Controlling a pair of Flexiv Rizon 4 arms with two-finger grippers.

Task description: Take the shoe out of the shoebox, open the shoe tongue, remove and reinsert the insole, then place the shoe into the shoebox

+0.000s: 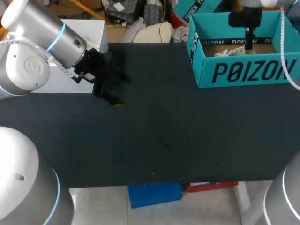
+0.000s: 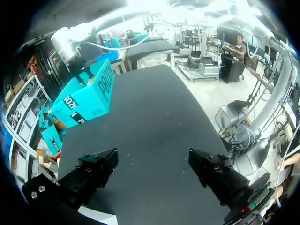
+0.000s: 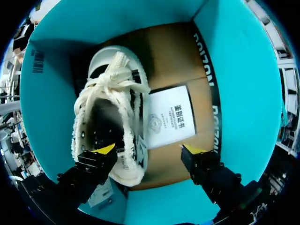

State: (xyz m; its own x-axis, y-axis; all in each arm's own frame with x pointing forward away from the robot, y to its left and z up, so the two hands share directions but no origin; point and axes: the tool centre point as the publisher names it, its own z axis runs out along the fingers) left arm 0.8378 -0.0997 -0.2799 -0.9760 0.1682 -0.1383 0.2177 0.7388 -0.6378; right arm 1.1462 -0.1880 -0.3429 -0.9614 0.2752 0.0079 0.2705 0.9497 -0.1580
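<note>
The teal shoebox [image 1: 243, 70] stands open at the table's far right. Inside it a cream shoe [image 3: 112, 117] with black trim and frayed laces lies on the cardboard floor. My right gripper [image 3: 150, 150] hangs open inside the box above the shoe's heel end. One of its yellow fingertips [image 3: 105, 150] is over the shoe's rim and the other is over the bare floor. In the head view the right gripper [image 1: 248, 40] reaches down into the box. My left gripper [image 2: 154, 168] stands open and empty over the dark table at the far left [image 1: 112, 96], far from the shoebox [image 2: 84, 101].
A white printed card [image 3: 171, 117] lies on the box floor beside the shoe. A white box [image 1: 89, 56] sits at the table's back left, behind my left arm. The black tabletop [image 1: 164, 136] stretches between the two arms.
</note>
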